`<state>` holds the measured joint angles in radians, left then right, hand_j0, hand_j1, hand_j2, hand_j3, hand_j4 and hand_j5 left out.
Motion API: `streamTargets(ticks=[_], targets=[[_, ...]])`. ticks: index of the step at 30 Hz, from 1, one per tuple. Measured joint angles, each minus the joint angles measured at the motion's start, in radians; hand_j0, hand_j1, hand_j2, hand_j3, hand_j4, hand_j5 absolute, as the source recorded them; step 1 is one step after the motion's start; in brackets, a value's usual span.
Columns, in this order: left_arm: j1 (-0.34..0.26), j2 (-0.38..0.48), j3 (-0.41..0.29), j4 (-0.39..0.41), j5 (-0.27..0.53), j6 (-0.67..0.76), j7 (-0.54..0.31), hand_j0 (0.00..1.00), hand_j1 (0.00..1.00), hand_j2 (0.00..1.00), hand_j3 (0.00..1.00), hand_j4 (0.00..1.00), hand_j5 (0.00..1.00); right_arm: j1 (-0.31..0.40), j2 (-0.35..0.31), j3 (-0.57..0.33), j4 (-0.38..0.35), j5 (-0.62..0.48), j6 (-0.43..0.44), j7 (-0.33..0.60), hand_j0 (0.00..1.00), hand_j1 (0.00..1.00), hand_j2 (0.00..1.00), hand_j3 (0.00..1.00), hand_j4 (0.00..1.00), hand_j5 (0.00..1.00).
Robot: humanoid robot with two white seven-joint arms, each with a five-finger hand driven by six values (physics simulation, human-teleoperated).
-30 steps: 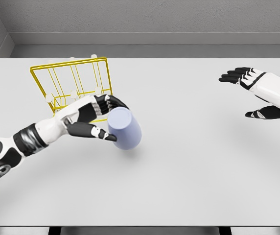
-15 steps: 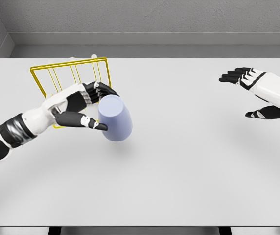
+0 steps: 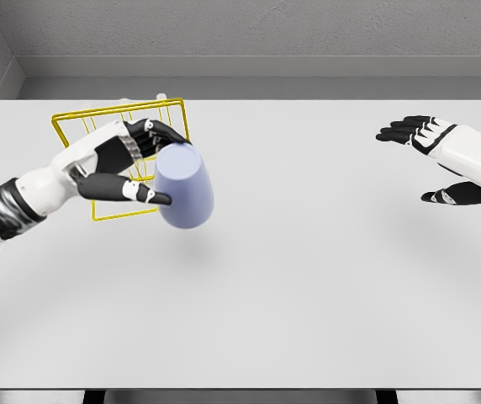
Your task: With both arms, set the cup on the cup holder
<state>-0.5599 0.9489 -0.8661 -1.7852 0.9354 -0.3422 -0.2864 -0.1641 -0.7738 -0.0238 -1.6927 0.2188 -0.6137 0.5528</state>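
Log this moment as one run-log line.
left hand: shut on cup | cup: lifted, beside cup holder | right hand: open, idle

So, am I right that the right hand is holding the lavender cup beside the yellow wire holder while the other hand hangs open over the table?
Not quite: the sides are swapped. In the head view, the left hand is holding the lavender cup beside the yellow wire holder, and the right hand hangs open over the table.

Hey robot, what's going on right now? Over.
Left hand gripping lavender cup, beside yellow wire holder. Right hand open, idle. Nothing blocking.
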Motion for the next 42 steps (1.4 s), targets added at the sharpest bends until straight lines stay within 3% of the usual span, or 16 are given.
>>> streamTargets(ticks=[42], targets=[[-0.012,0.017,0.087,0.054,0.072,-0.015,0.006,0.63,0.63,0.63,0.63,0.63,0.63,0.002,0.000,0.000,0.001,0.000,0.000,0.000,1.00,1.00,1.00,1.00,1.00,1.00]])
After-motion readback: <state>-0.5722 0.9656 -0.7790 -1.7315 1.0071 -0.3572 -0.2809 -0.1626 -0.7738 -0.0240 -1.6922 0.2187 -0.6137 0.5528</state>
